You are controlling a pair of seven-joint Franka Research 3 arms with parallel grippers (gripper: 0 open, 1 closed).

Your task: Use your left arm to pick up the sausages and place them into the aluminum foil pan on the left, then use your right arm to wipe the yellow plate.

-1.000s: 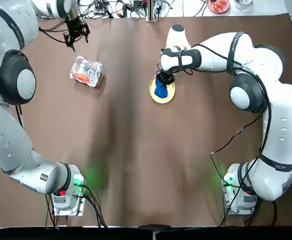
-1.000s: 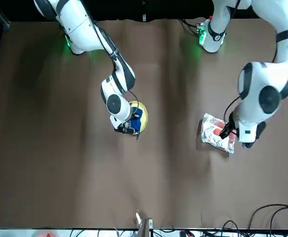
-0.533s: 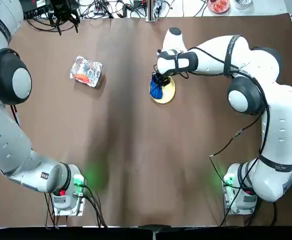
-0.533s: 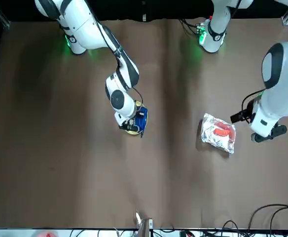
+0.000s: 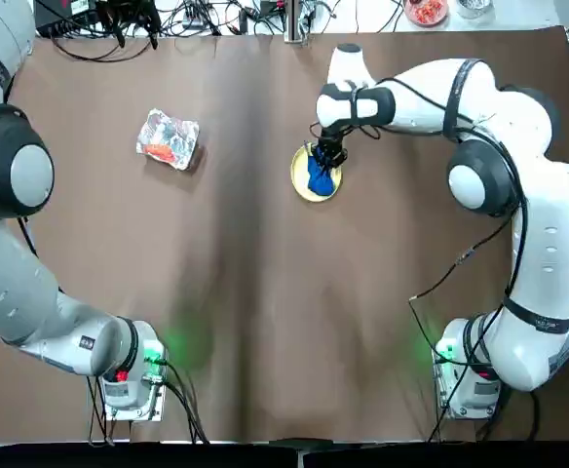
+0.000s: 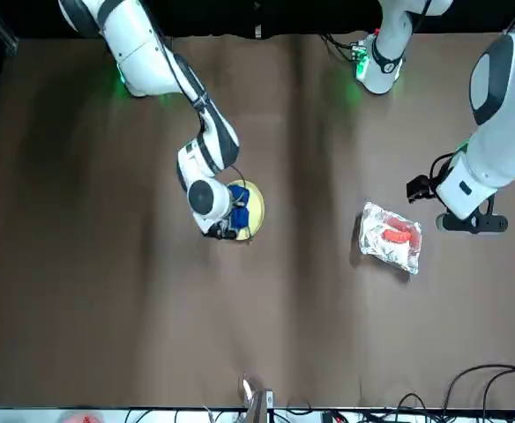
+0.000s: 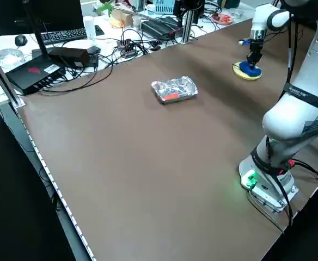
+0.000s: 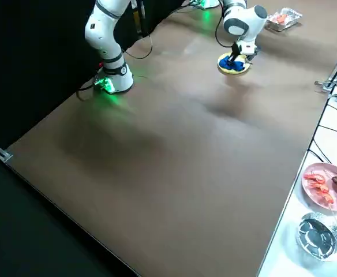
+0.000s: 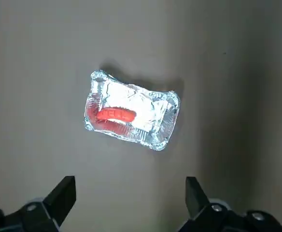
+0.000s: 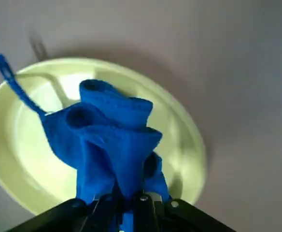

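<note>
The red-orange sausage (image 9: 113, 115) lies inside the crinkled aluminum foil pan (image 9: 150, 104) on the table's left side, pan (image 5: 172, 132) and sausage (image 5: 160, 151) also showing from overhead. High above it hangs my left gripper (image 9: 130, 193), open and holding nothing. My right gripper (image 10: 126, 200) is shut on a bunched blue cloth (image 10: 112, 140) pressed onto the yellow plate (image 10: 25, 159). Overhead, that gripper (image 5: 322, 159) stands over the cloth (image 5: 319, 179) on the plate (image 5: 299, 185) near the table's middle.
Cables and electronics (image 5: 197, 15) line the far edge. Off the table, a pink dish of food (image 8: 325, 184) and a metal bowl (image 8: 317, 234) rest on a white counter. A black box (image 7: 36, 73) and keyboard lie on the desk beyond. The arm bases (image 5: 129, 375) stand at the near edge.
The left gripper has lifted up and away from the foil pan, leaving the sausage inside. The right gripper has slid the blue cloth leftward over the plate and back to the right.
</note>
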